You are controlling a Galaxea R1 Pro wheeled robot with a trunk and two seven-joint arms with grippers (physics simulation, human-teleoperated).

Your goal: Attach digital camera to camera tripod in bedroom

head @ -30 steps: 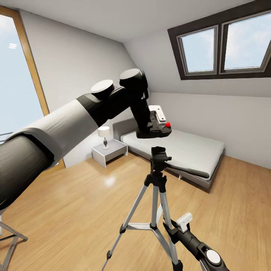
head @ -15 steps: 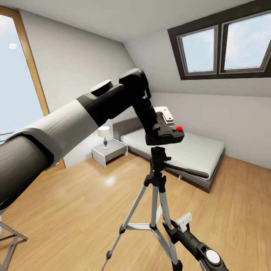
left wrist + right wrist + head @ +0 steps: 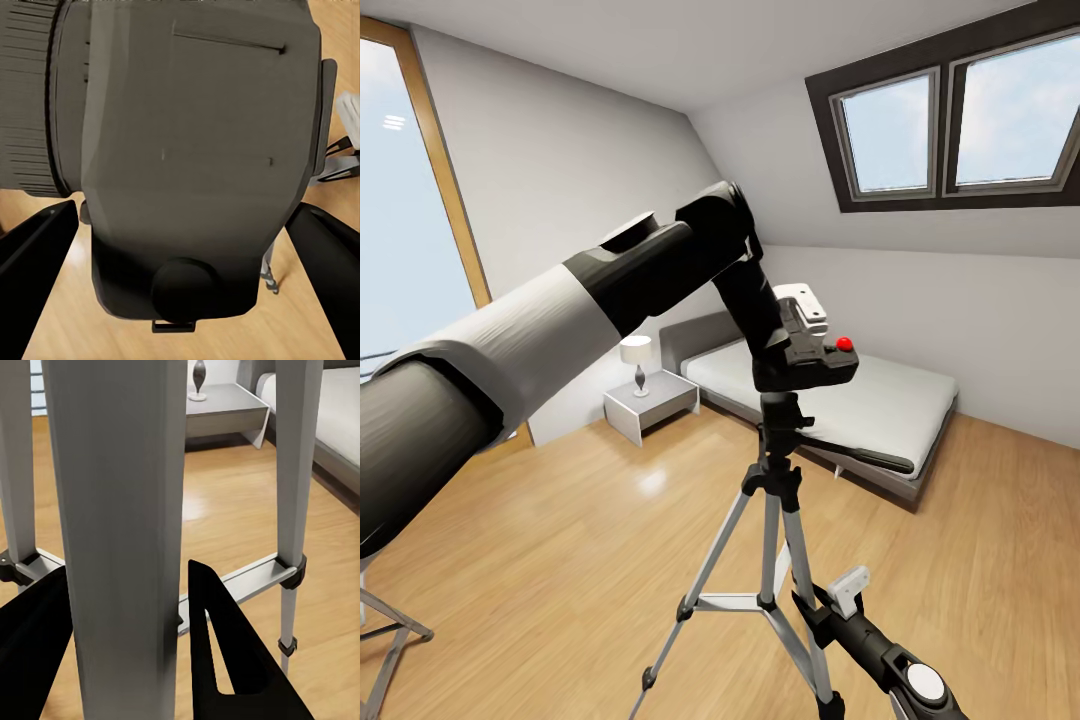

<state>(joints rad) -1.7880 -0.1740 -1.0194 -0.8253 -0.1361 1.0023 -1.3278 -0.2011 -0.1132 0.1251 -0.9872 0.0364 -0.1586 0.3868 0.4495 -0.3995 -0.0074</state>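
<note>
In the head view my left gripper (image 3: 797, 340) is shut on the digital camera (image 3: 818, 369), a black box with a red button (image 3: 845, 343). The camera hangs right over the black pan head (image 3: 782, 410) of the camera tripod (image 3: 772, 545); its underside looks to be touching the head's top. The left wrist view has the camera's dark body (image 3: 187, 150) between my two black fingers (image 3: 34, 281). Low down, my right gripper (image 3: 828, 603) straddles a silver tripod leg (image 3: 124, 525), with a finger (image 3: 232, 660) on each side and a gap between the leg and the right one.
This is the bedroom: a low grey bed (image 3: 860, 400) stands behind the tripod, a grey nightstand (image 3: 650, 405) with a lamp (image 3: 637, 360) to its left. The tripod's long black handle (image 3: 865, 457) sticks out to the right. A dark metal frame (image 3: 390, 640) sits at the lower left.
My left gripper has carried the camera to the right and down, from above and left of the pan head to directly on top of it. The right arm and tripod have not moved.
</note>
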